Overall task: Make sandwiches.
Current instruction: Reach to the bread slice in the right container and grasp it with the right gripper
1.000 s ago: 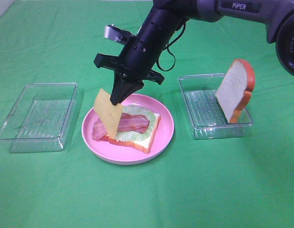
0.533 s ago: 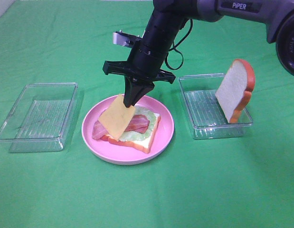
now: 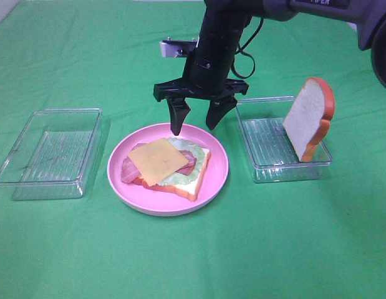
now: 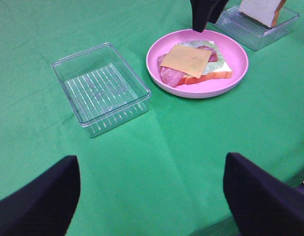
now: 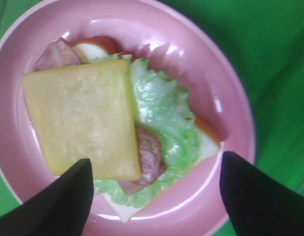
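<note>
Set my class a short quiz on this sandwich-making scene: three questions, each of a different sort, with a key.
1. True or false: the cheese slice lies on top of the stack on the pink plate.
2. Where is the spare bread slice? A: on the plate. B: propped upright in the right tray. C: held in a claw.
3. Fill in: the right claw hangs above the plate with its jaws ____.

Key: 1 true; 2 B; 3 open.

Glossy pink plate [image 3: 214,177], matt green cloth [image 3: 274,237]
</note>
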